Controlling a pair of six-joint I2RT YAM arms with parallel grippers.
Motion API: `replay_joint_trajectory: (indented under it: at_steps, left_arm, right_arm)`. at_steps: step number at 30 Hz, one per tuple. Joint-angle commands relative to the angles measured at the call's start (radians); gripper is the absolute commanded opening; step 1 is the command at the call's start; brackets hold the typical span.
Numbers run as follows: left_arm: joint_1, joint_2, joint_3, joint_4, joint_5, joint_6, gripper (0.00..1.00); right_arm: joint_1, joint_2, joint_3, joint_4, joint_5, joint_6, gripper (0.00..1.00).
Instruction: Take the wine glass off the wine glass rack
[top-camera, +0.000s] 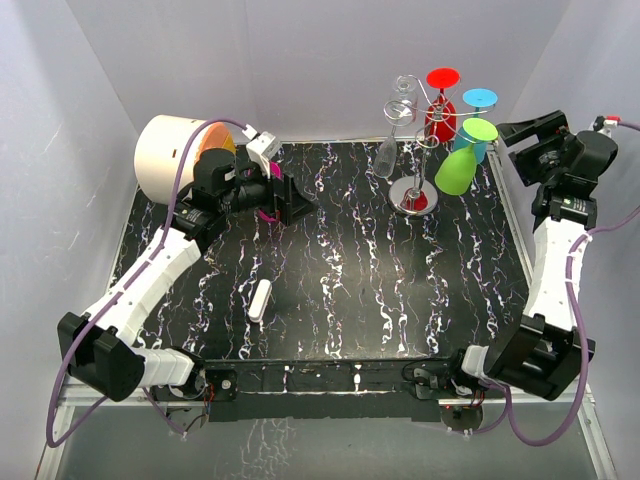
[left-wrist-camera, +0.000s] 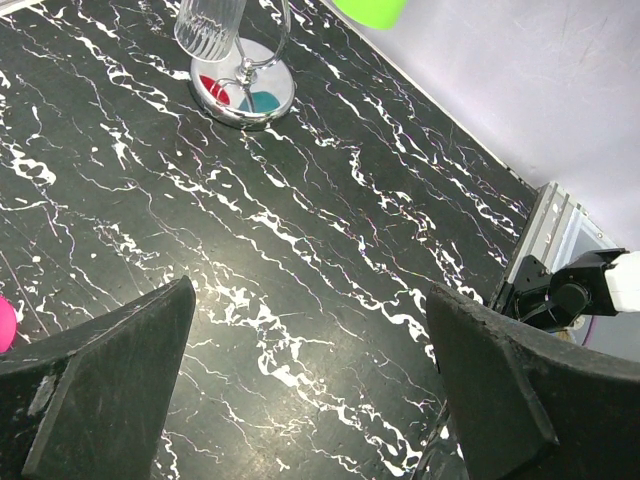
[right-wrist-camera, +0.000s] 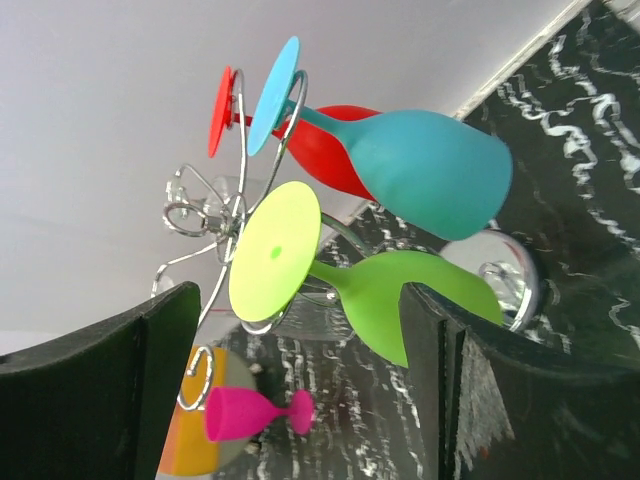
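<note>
Wine glass rack (top-camera: 411, 199) hung with red glass (right-wrist-camera: 325, 150), blue glass (right-wrist-camera: 425, 185), green glass (right-wrist-camera: 400, 295), clear glass (top-camera: 387, 157) (bowls down), left gripper (left-wrist-camera: 310, 290) and right gripper (right-wrist-camera: 300, 290) off the rack, fingers spread, grasping nothing

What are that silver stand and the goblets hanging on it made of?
The wine glass rack looks like polished metal wire: silvery, thin, its round base mirror-bright. The green glass, blue glass and red glass look like opaque matte plastic or silicone, without glints. The clear glass is transparent and ribbed; glass or clear plastic, I cannot tell.

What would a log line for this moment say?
left hand open | right hand open, facing green glass | green glass hanging on rack
</note>
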Motion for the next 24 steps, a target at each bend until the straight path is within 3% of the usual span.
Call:
replay_joint_trajectory:
  at_steps: [1,8,14,24]
  left_arm:
    - [-0.010,-0.008,-0.012,0.053,0.034,0.004,0.99]
    - [-0.022,0.016,-0.008,0.040,0.035,0.015,0.99]
    - [-0.024,0.022,-0.010,0.037,0.034,0.021,0.99]
    - [-0.033,0.030,-0.011,0.031,0.025,0.031,0.99]
  right_arm:
    - [-0.023,0.003,-0.059,0.319,-0.102,0.199,0.77]
    - [-0.024,0.072,-0.084,0.440,-0.131,0.286,0.73]
    - [-0.022,0.093,-0.085,0.433,-0.090,0.268,0.72]
    - [-0.015,0.147,-0.133,0.524,-0.116,0.335,0.61]
